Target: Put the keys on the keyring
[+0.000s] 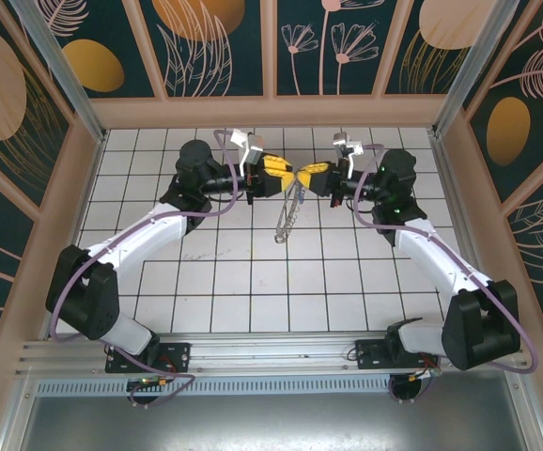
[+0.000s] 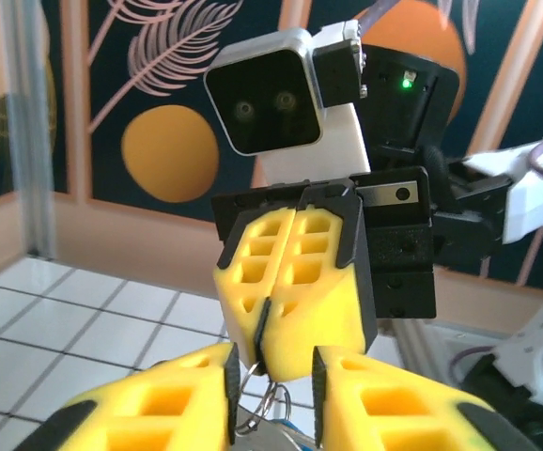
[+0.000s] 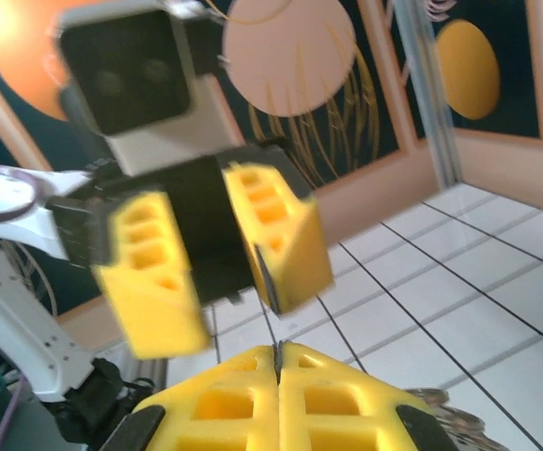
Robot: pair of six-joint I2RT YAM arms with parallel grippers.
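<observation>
My two grippers meet tip to tip above the far middle of the tiled floor. The right gripper (image 1: 307, 178) (image 3: 278, 349) is shut, and in the left wrist view its tips (image 2: 264, 349) pinch a thin wire of the keyring (image 2: 270, 399). The keyring (image 1: 288, 218) hangs from that grip down toward the floor, with silvery pieces (image 3: 439, 406) along it. The left gripper (image 1: 287, 175) (image 2: 271, 381) stands open on either side of the right tips and the wire, its pads apart from both. A sliver of blue (image 2: 283, 425), perhaps the key's head, shows under the wire loops.
White tiled floor (image 1: 253, 282) stretches in front of both arms. Wooden walls with dark patterned panels (image 1: 271, 108) close off the back and sides. A metal rail (image 1: 271, 352) carries both arm bases at the near edge.
</observation>
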